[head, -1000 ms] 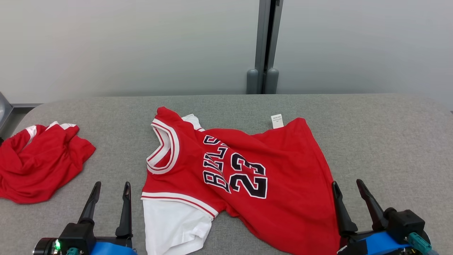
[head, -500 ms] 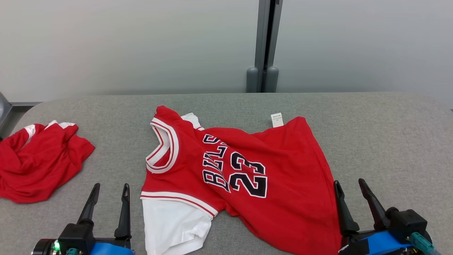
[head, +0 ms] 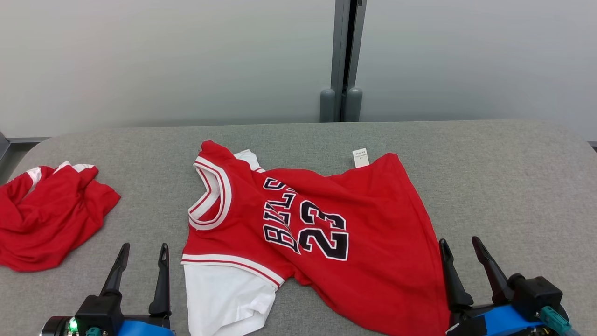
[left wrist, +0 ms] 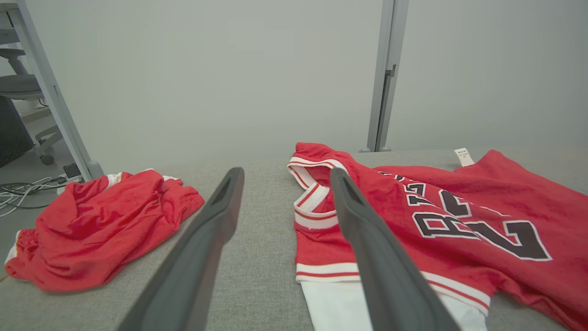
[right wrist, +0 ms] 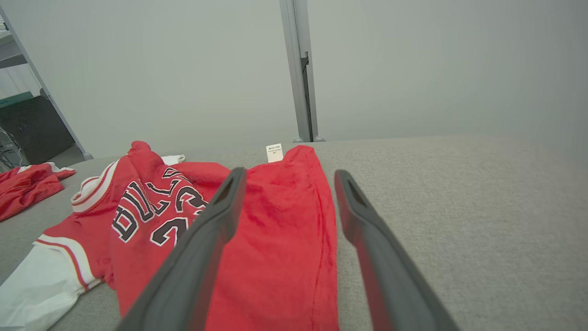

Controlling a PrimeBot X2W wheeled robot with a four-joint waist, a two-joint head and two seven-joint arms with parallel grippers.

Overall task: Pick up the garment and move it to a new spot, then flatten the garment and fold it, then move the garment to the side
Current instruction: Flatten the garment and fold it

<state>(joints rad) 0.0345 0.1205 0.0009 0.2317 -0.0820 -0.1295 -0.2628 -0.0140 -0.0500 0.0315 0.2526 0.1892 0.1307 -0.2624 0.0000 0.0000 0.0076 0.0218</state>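
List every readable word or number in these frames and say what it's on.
"23": black with white outline, on the front of the red jersey.
"BULLS": same lettering, beside the number on the jersey; a crease folds over the middle letters in the head view.
White tag at the jersey's far edge: printed lines are too small to read.
Crumpled red garment on the left: no text visible.
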